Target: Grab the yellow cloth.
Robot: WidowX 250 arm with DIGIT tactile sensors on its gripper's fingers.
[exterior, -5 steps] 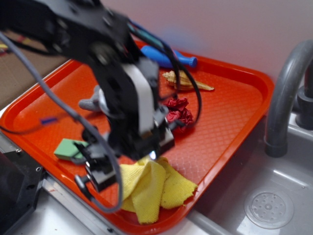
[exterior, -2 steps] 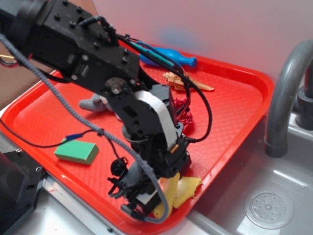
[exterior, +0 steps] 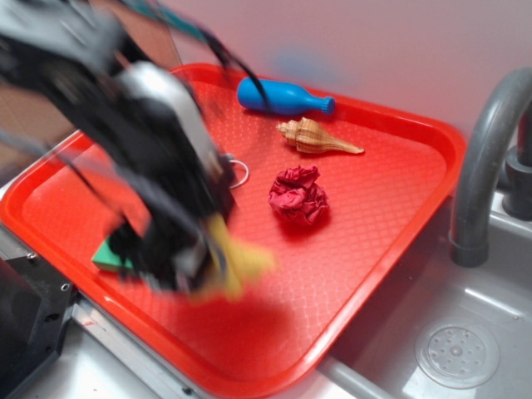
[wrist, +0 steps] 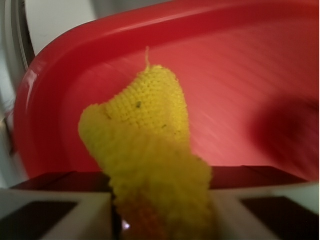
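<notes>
The yellow cloth (wrist: 150,150) hangs bunched between my jaws, which are closed on its lower part in the wrist view. From outside, my gripper (exterior: 195,266) is a motion-blurred dark mass above the near left of the red tray (exterior: 399,208). A fold of the yellow cloth (exterior: 237,264) trails from it, lifted off the tray floor. The cloth's nubby weave is sharp at its upper tip and blurred lower down.
A dark red wad of fabric (exterior: 299,196) lies mid-tray. A seashell (exterior: 316,138) and a blue bottle-shaped toy (exterior: 283,98) lie toward the back. A green block (exterior: 104,256) peeks out left of the arm. A grey faucet (exterior: 486,158) and sink (exterior: 457,353) stand to the right.
My gripper closed on the cloth at the tray's near edge, then swung up and left with it. The spot where the cloth lay is now bare.
</notes>
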